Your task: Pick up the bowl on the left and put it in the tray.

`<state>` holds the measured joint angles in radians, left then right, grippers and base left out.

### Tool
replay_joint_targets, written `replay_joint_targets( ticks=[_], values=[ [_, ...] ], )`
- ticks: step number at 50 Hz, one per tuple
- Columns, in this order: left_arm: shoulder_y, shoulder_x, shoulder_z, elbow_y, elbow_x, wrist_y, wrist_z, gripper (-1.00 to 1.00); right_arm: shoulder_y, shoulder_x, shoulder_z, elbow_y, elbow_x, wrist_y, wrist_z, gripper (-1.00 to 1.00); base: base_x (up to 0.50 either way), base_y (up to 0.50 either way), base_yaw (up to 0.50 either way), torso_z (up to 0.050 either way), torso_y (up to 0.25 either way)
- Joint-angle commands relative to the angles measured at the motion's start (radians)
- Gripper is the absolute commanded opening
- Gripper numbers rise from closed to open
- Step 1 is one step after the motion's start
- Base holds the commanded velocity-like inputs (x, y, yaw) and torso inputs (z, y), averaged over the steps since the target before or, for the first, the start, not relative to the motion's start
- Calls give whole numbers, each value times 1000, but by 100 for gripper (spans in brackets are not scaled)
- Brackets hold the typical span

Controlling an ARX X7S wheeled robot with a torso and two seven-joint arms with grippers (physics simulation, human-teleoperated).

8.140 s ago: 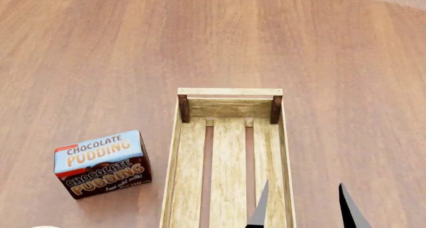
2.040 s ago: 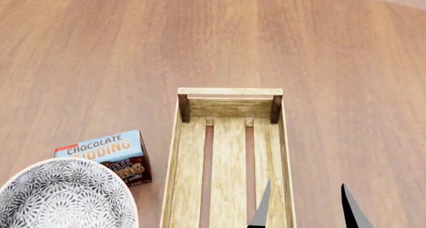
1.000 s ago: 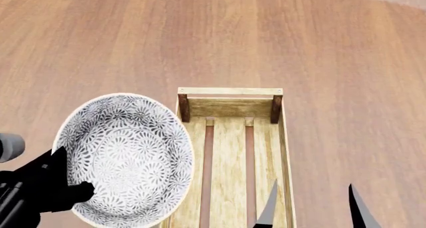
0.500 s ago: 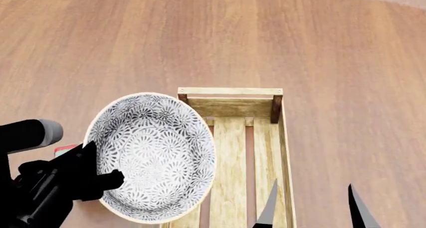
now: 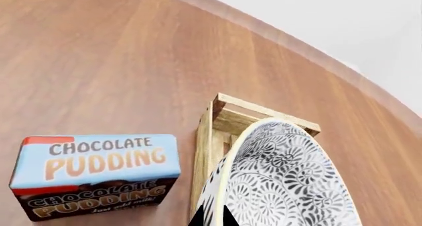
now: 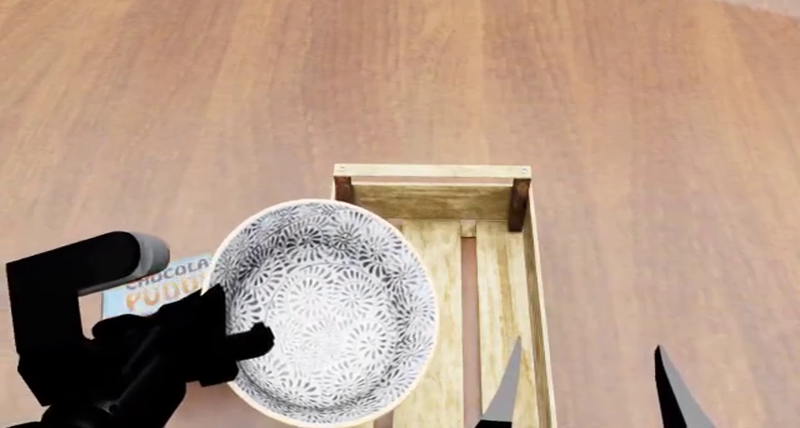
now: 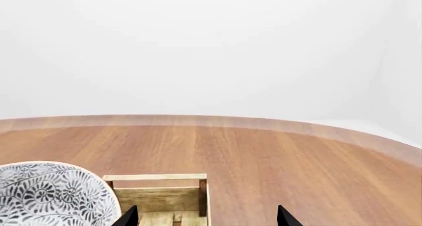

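Between the tips of the left gripper (image 6: 238, 346) sits the rim of the bowl (image 6: 328, 311), clenched at its near-left edge and held above the table (image 6: 400, 81); the bowl is tilted, its patterned inside facing up and toward the head camera; its far-right part overhangs the left wall and left plank of the tray (image 6: 507, 269), while the rest hangs outside that wall. In the left wrist view the bowl (image 5: 283, 181) rises at a slant, much of its patterned inside showing, just beyond the two dark tips at the frame's lower border, with the tray (image 5: 228, 119) directly past it; the bowl hides most of the tray's floor there.

To the outer side of the left gripper, away from the tray, lies the chocolate pudding box (image 5: 99, 174) on the table, near the tray's left wall but apart from it; from the head it shows only as a blue sliver (image 6: 160, 286) behind the black arm.

The right gripper (image 6: 585, 391) hangs released, its two dark tips spread wide and holding nothing; the left tip is over the tray's near end, the right tip beyond its right wall; the bowl is off to this gripper's left.
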<state>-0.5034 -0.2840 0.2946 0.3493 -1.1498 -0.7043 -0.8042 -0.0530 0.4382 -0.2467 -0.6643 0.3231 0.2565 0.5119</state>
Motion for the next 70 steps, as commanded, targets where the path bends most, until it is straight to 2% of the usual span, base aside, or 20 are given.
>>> replay_joint_targets(
  ticks=[1, 19, 70],
  values=[
    [12, 68, -8, -60, 5, 19, 89, -100, -8, -18, 24, 9, -15, -21, -31, 100, 0, 0, 0, 0, 0],
    [16, 107, 21, -138, 27, 62, 138, -100, -5, -17, 19, 16, -14, -26, -28, 100, 0, 0, 0, 0, 1],
    [-16, 171, 68, -261, 35, 147, 184, -100, -2, -9, 9, 23, -10, -32, -20, 100, 0, 0, 0, 0, 0]
  ],
)
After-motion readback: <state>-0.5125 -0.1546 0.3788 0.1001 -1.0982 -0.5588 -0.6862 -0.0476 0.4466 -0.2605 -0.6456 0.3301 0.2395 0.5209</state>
